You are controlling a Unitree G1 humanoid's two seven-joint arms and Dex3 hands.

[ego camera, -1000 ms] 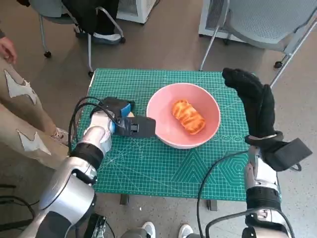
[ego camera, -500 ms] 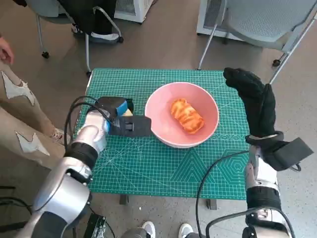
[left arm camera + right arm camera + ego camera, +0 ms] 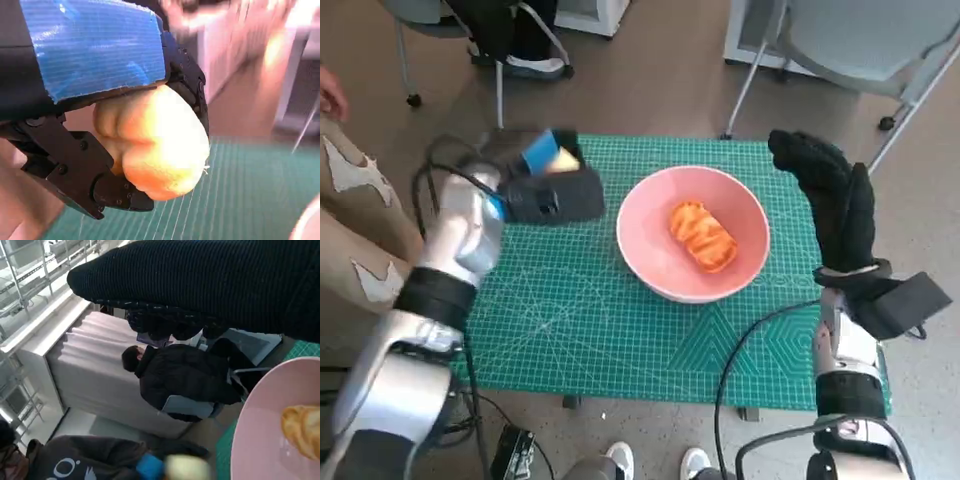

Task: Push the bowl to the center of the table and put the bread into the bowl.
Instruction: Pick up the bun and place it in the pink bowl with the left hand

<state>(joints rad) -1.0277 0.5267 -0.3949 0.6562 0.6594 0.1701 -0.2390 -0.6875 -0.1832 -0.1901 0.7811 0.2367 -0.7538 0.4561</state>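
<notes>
A pink bowl (image 3: 650, 250) stands a little right of the middle of the green cutting mat (image 3: 620, 330), with an orange striped bread roll (image 3: 701, 235) lying in it. My left hand (image 3: 545, 190) is raised over the mat's far left part, blurred, and grips a pale yellow piece of bread (image 3: 565, 158). The left wrist view shows this bread (image 3: 160, 145) close up under the blue-taped hand (image 3: 90, 55). My gloved right hand (image 3: 828, 200) stands upright just right of the bowl, holding nothing. In the right wrist view the bowl (image 3: 260, 435) and its roll (image 3: 302, 432) show below the glove (image 3: 210, 285).
Grey chairs stand beyond the table at the far right (image 3: 860, 40) and far left (image 3: 500, 30). A person's leg in pale trousers (image 3: 350, 220) is close to the table's left side. A seated person in a dark coat (image 3: 185, 375) appears in the right wrist view.
My left hand has lifted away from the bowl's left rim and swung up and to the far left with the pale bread in it. The bowl and right hand have stayed put.
</notes>
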